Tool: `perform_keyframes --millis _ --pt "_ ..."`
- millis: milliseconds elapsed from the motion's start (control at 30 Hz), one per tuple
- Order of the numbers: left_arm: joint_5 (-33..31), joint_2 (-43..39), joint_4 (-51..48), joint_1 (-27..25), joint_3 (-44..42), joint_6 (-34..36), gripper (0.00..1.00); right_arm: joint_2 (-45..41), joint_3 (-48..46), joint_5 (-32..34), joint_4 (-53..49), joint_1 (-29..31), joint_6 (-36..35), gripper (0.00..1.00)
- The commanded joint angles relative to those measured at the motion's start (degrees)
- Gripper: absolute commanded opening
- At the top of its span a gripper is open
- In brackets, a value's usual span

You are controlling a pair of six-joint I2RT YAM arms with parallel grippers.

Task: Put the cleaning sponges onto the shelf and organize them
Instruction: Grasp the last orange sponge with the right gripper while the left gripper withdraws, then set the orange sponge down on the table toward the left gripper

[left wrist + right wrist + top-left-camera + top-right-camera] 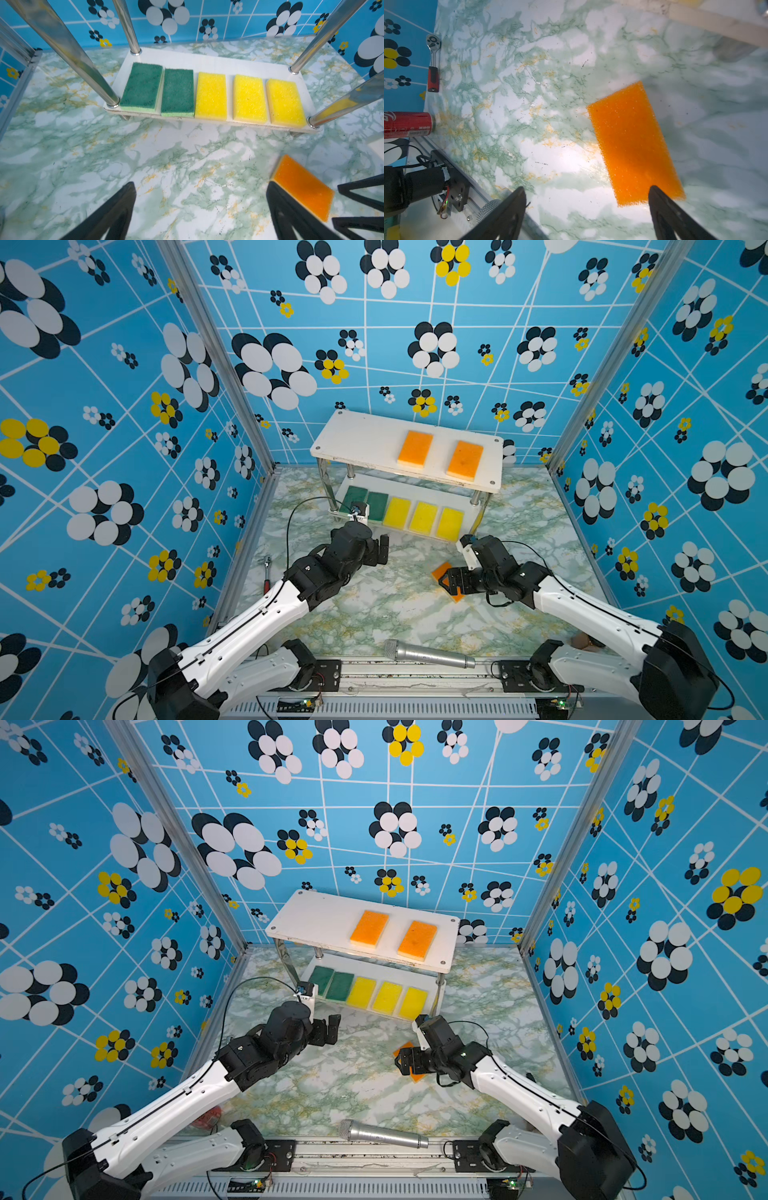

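Sponges are all on the shelf (365,435) but one: the last orange sponge (633,141) lies flat on the marble tabletop (374,605), orange face up, right under the right gripper (586,188). That gripper's jaws stand wide apart and hold nothing. In the right wrist view the sponge sits off-centre to the gripper: its near end lies under one finger (662,207), and the rest stretches away ahead of that fingertip, skewed to the line of the jaws. The space between the fingers is mostly bare tabletop. The finger does not touch the foam.

The left gripper (200,185) is also spread wide and empty, well clear of the table, facing the shelf's lower board (207,60). Straight ahead of its fingertips, well apart from them, lies a neat row: two green sponges (142,85) (177,90) touching side by side, then three yellow sponges (211,95) (249,97) (285,101) with narrow gaps. The orange sponge on the table lies just beyond this gripper's finger on the side toward the right arm.

On the top board, above and beyond both grippers, two more orange sponges (415,449) (465,460) lie side by side, apart.
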Motion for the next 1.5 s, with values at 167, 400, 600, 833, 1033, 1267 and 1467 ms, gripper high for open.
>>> perform_keyframes --millis 167,400,600,833,1033,1267,1467 --pt "2.16 -0.49 0.94 -0.5 -4.08 -5.14 0.99 -1.64 -2.06 20.84 -8.51 -0.76 3.32 0.94" --pt "4.78 1.02 2.16 -0.83 -6.93 -7.82 0.99 -2.67 -8.71 17.37 4.55 -2.36 1.9 0.94" --pt "6.27 3.09 2.82 -1.17 -7.59 -8.83 0.99 1.69 -8.44 17.5 5.92 -2.54 1.38 0.93" --pt "6.19 3.29 2.28 -1.36 -7.96 -9.38 0.99 -3.13 -4.29 31.75 -7.04 -2.82 7.39 0.93" --pt "6.45 4.0 2.5 -1.39 -7.96 -9.15 0.99 -1.93 -2.43 37.25 -14.98 -2.71 10.75 0.93" --pt "7.29 4.43 2.5 -1.39 -8.45 -9.33 0.99 4.67 -1.92 35.08 -14.8 -2.39 12.75 0.92" --pt "7.27 4.04 2.52 -1.43 -9.27 -9.73 0.99 11.6 0.89 34.8 -14.84 1.0 10.94 0.91"
